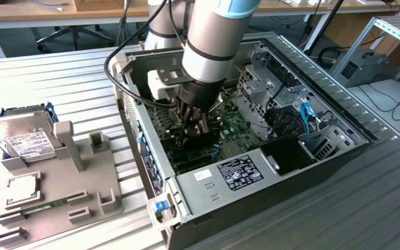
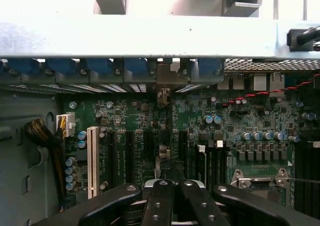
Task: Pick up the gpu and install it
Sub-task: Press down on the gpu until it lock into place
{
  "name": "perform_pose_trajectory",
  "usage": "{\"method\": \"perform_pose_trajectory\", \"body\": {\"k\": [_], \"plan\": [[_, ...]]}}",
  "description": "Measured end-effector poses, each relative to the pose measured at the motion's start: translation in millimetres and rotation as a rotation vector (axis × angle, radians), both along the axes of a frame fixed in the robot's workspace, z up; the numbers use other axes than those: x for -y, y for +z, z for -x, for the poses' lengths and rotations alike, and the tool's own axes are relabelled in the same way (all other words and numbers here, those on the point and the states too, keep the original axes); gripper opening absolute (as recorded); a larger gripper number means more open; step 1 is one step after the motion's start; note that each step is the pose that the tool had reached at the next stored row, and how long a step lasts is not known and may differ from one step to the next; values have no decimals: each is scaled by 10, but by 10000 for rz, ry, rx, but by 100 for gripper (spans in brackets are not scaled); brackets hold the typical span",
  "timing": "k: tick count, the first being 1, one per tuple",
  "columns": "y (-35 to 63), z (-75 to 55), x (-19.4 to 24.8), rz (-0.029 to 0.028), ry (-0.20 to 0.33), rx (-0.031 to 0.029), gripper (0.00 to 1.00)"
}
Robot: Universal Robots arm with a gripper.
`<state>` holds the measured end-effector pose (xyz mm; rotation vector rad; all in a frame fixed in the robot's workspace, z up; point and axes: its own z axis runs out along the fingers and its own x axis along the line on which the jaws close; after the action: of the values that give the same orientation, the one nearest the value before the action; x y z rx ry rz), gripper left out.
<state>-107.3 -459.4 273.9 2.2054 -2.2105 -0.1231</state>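
A silver-grey arm [image 1: 210,36] with a blue ring, black cable and black screwed gripper [image 2: 172,196] is seen.

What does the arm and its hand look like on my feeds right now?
The arm is a silver-grey tube with a light blue cap and a black ring at a joint. Below it sits a black wrist section with a white box-shaped camera module mounted at the side. A black cable loops from the arm. The hand is black, with linked fingers studded with round pins.
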Motion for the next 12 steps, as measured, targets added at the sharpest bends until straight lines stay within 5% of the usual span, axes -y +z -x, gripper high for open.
{"method": "perform_pose_trajectory", "body": {"k": [4,12], "plan": [[95,-2,0,11,1,-6,11],[95,-196,0,13,0,-62,11]]}}
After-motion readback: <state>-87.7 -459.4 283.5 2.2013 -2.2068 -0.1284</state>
